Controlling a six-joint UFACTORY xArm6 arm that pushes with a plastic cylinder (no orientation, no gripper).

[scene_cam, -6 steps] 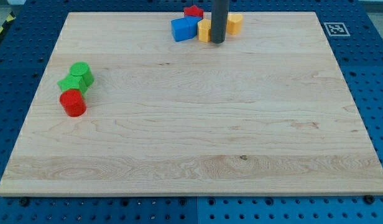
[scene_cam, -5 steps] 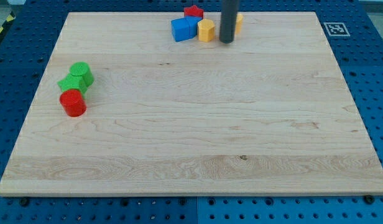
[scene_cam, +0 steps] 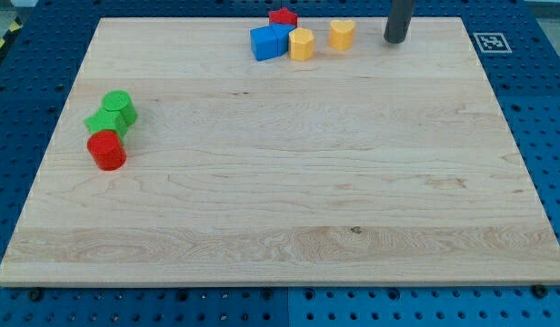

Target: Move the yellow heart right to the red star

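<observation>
Wooden board [scene_cam: 280, 182] on a blue pegboard. My tip [scene_cam: 395, 41] stands free, touching nothing, near the view's top, right of the yellow heart [scene_cam: 342, 34]; the red star [scene_cam: 283, 17] lies further left. The heart looks light, rigid and easily slid (contact belongs on its right flank, pushing leftward).

A single camera looks down at a slant from beyond the view's bottom edge of the wooden surface [scene_cam: 280, 200], facing toward the view's top. It stands far enough back that nearly the whole board fits, the far edge narrower than the near one. Blue pegboard [scene_cam: 544, 118] frames it; the mounting is probably fixed, though unseen.
</observation>
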